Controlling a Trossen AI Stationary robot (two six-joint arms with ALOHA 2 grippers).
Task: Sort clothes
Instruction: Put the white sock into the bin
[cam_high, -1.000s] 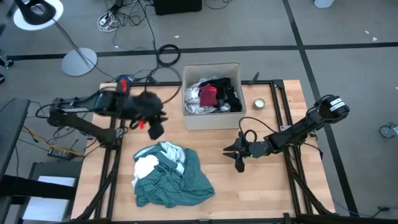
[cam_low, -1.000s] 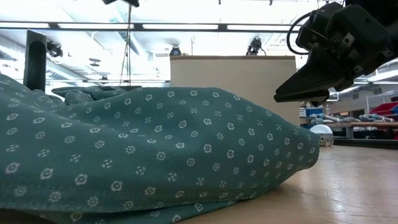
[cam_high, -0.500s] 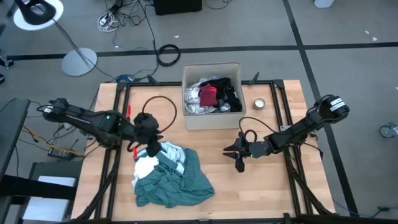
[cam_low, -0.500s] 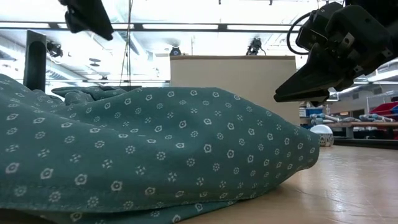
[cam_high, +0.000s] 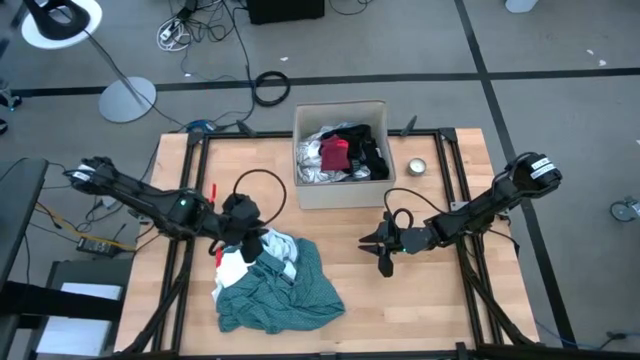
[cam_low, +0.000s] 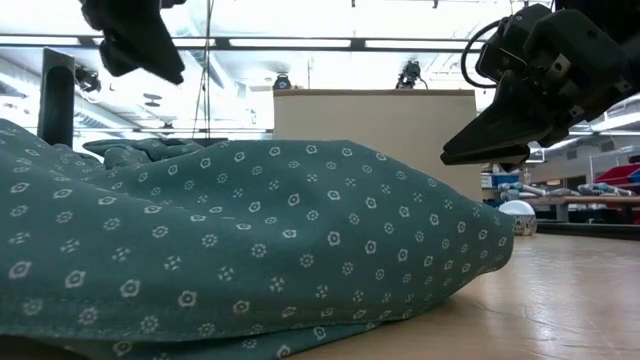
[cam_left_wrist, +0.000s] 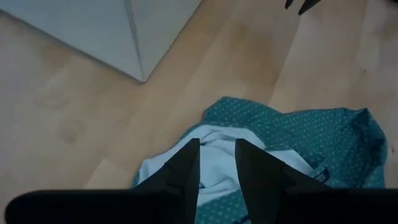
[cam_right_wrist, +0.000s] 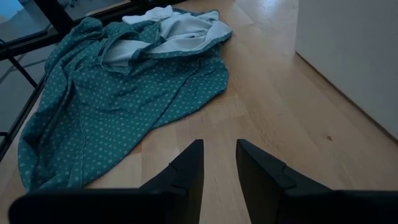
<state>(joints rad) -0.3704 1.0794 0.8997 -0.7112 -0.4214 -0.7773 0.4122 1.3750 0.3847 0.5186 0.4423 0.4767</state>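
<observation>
Teal shirt (cam_high: 285, 290): heaped on the front left part of the desk (cam_high: 400, 300), with a white piece (cam_high: 238, 265) and a pale blue piece (cam_high: 275, 248) bunched at its upper edge; unmoved over the last second.

Other clothes: red (cam_high: 335, 153), black and white pieces piled in the cardboard box (cam_high: 340, 190) at the back of the desk, unchanged.

Left claw (cam_left_wrist: 217, 163): a second ago up near the box's left side, now swung down over the top edge of the heap, just above the white and pale blue fabric; fingers slightly parted, holding nothing.

Right claw (cam_right_wrist: 219, 162): parked low over bare wood to the right of the heap, well apart from it, in the same spot throughout; fingers a little apart, empty.

Metal tin (cam_high: 417, 166): beside the box on the right, untouched.

Meaning for the sort: likely the start of a fresh pick from the heap, light fabric the probable target; no garment lifted yet.
</observation>
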